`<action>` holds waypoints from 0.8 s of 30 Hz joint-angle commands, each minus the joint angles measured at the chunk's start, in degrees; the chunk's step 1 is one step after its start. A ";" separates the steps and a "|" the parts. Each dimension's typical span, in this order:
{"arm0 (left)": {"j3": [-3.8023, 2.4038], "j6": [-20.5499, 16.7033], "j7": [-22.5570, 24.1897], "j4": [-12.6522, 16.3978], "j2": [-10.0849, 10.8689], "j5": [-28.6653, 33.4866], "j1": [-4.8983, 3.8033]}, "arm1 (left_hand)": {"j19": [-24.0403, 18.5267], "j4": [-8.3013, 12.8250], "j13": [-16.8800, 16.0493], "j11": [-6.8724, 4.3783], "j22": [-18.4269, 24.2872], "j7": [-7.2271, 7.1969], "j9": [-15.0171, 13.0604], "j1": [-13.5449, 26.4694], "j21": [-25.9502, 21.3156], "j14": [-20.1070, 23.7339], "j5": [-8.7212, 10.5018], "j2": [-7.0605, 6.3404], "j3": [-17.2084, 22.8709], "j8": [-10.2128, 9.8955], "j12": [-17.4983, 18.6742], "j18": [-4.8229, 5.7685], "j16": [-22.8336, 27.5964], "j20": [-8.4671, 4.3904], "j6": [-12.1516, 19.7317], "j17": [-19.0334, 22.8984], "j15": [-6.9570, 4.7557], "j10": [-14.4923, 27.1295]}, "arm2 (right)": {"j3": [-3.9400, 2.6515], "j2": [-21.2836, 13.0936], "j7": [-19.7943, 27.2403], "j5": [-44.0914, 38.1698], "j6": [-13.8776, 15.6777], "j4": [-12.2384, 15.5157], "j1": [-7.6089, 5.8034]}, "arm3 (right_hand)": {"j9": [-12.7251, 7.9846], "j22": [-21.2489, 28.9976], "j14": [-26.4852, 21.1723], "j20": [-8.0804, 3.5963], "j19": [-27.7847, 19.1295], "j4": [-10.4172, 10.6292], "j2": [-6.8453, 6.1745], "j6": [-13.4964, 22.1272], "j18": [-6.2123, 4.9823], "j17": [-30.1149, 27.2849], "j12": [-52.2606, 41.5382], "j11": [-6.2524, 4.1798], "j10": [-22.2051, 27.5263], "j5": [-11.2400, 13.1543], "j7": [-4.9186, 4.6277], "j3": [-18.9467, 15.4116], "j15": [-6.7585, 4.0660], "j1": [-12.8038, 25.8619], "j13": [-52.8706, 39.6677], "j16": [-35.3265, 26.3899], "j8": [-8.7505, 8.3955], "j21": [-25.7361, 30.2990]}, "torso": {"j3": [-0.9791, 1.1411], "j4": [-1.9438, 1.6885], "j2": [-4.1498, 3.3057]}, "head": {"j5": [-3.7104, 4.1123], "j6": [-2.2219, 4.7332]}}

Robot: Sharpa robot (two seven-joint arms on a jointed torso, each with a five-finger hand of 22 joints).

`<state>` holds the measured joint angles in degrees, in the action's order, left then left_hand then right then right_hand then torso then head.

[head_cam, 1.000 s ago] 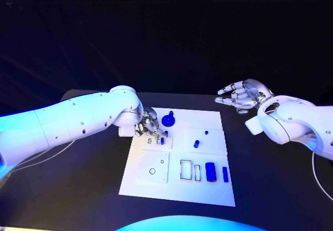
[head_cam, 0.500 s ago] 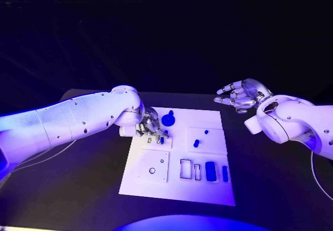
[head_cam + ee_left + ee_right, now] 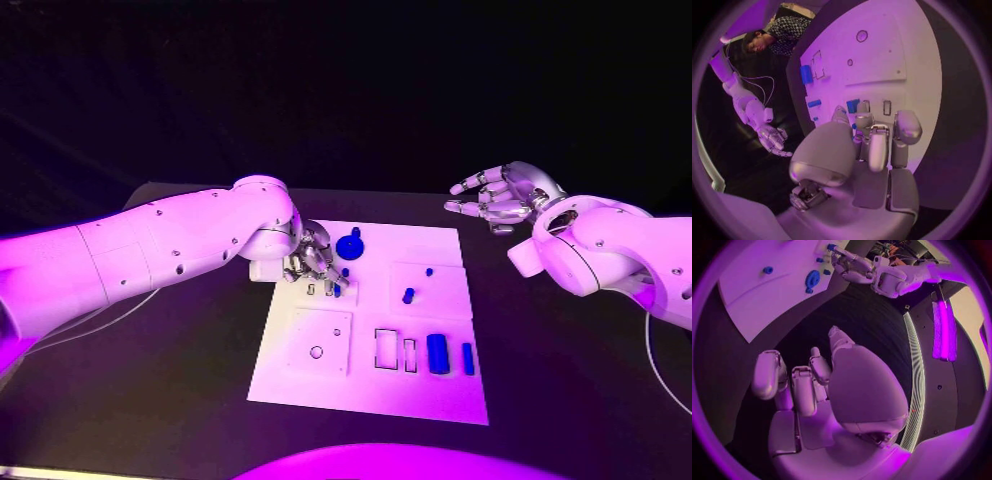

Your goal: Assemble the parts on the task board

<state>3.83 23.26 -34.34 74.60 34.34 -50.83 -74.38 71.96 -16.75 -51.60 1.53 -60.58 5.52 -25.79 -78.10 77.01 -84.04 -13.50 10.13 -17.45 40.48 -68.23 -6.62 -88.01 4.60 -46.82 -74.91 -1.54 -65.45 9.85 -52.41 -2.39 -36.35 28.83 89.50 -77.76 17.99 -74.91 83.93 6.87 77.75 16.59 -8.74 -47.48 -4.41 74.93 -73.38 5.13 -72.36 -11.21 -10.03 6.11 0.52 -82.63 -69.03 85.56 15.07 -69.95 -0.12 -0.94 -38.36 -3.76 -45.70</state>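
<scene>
The white task board (image 3: 368, 385) lies in the middle of the table. My left hand (image 3: 310, 264) hangs over its far left corner, fingertips open around a small blue part (image 3: 336, 289) that stands beside two narrow slots. The left wrist view shows that hand (image 3: 861, 155), that part (image 3: 852, 105) and the board (image 3: 892, 50). A round blue part (image 3: 351, 246) lies just beyond the hand. Two small blue parts (image 3: 408, 296) sit mid-board, and two blue bars (image 3: 437, 354) near the right edge. My right hand (image 3: 498, 200) is raised past the board's far right corner, fingers apart, holding nothing.
The black table (image 3: 159, 380) surrounds the board. A rectangular cut-out (image 3: 388, 350) and a round hole (image 3: 316, 352) mark the board's near half. A thin cable (image 3: 87, 325) trails under my left arm.
</scene>
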 commanded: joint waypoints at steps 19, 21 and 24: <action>0.12 1.25 -0.16 -0.68 -0.68 0.05 0.01 | 0.42 0.05 -0.38 -0.20 -0.30 -0.17 -0.15 -1.33 0.42 -4.47 -0.20 0.16 0.32 -0.31 -0.10 0.62 -0.34 -0.32 -0.85 -11.23 -0.41 -0.62 | 0.00 0.00 0.28 -0.61 -0.79 0.17 0.04 | -0.08 -0.74 2.98 0.03 -0.52 -0.05 0.08 0.41 -0.72 3.33 0.25 -0.02 0.51 -0.15 0.10 -0.38 0.33 0.50 0.15 -0.27 0.37 0.40 | -0.01 -0.02 0.00 | 0.12 -0.34; 0.14 1.33 -0.17 -0.80 -0.78 0.05 0.02 | 0.47 0.05 -0.46 -0.22 -0.38 -0.18 -0.16 -1.43 0.46 -4.48 -0.19 0.18 0.34 -0.32 -0.14 0.63 -0.35 -0.33 -0.88 -11.26 -0.42 -0.68 | 0.00 -0.01 0.27 -0.61 -0.81 0.18 0.04 | -0.08 -0.74 2.98 0.03 -0.52 -0.05 0.08 0.41 -0.72 3.33 0.25 -0.02 0.51 -0.15 0.10 -0.38 0.33 0.50 0.15 -0.27 0.37 0.40 | -0.04 -0.01 0.00 | 0.13 -0.39; 0.16 1.43 -0.17 -0.99 -0.94 0.05 0.03 | 0.47 0.05 -0.46 -0.22 -0.38 -0.18 -0.16 -1.43 0.46 -4.48 -0.19 0.18 0.34 -0.32 -0.14 0.63 -0.35 -0.33 -0.88 -11.26 -0.42 -0.68 | 0.00 -0.03 0.26 -0.61 -0.84 0.21 0.04 | -0.08 -0.74 2.98 0.03 -0.52 -0.05 0.08 0.41 -0.72 3.33 0.25 -0.02 0.51 -0.15 0.10 -0.38 0.33 0.50 0.15 -0.27 0.37 0.40 | -0.04 0.01 -0.02 | 0.13 -0.38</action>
<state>4.00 23.54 -34.47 73.69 33.60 -50.88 -74.36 72.17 -16.75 -52.01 1.33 -60.91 5.32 -25.90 -79.07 77.21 -84.04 -13.50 10.21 -17.45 40.48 -68.23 -6.62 -88.00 4.39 -47.44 -74.91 -1.53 -65.64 9.86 -52.44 -2.43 -36.39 28.82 89.60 -77.76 17.99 -74.95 83.93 6.88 77.75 16.59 -8.75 -47.48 -4.41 74.92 -73.38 5.13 -72.36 -11.21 -10.03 6.11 0.52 -82.64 -68.93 85.56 15.07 -69.73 -0.16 -0.96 -38.34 -3.65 -46.08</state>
